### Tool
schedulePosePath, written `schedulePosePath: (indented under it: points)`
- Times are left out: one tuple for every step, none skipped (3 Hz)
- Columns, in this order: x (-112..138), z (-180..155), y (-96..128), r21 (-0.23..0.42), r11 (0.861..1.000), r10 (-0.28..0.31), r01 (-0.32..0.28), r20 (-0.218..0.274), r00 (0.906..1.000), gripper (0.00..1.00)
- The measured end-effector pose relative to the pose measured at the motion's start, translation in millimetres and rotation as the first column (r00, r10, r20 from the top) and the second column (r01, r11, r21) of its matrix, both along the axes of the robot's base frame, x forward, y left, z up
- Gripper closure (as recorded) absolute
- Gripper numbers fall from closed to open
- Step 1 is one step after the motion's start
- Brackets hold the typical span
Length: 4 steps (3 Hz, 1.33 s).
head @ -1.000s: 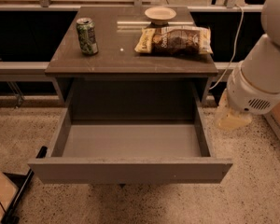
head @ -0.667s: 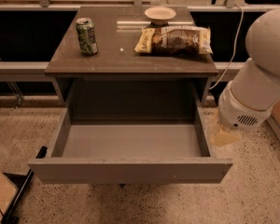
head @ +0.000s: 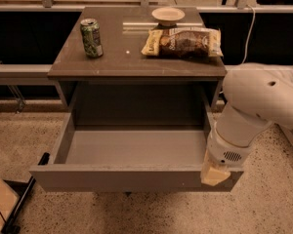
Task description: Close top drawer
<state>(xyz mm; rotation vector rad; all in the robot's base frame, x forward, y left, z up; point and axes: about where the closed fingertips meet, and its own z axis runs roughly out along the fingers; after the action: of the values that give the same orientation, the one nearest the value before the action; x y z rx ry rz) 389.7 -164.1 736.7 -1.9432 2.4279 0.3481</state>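
The top drawer [head: 122,178] is a wide, shallow grey box with a plain flat front, pulled far out of the cabinet. Its inside [head: 134,146] is empty. My white arm [head: 256,101] comes in from the right. My gripper [head: 214,173] is at the arm's lower end, over the right end of the drawer's front panel. Its pale tip overlaps the panel's top edge near the front right corner.
On the cabinet's tabletop [head: 127,57] stand a green can [head: 91,38], a chip bag [head: 181,42] and a small bowl [head: 168,16]. A speckled floor [head: 19,130] surrounds the cabinet. A black bar [head: 22,201] lies at the lower left. A railing runs behind.
My arm has swung left and down from beside the cabinet to the drawer's front right corner. The drawer stands as far open as before.
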Motion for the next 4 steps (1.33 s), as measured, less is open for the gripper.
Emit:
schedulePosePath:
  points:
    - [-15,-32,5,0.024,1.0,-0.009,0.011,-0.078,0.9969,1.0]
    - [-15,-67,6,0.074,0.995,-0.061,0.07,-0.124,0.9904,1.0]
    - [-14,-70,6,0.077,0.995,-0.061,0.071,-0.127,0.9901,1.0]
    - [-10,-79,5,0.084,0.991,-0.098,0.108,-0.109,0.9892,1.0]
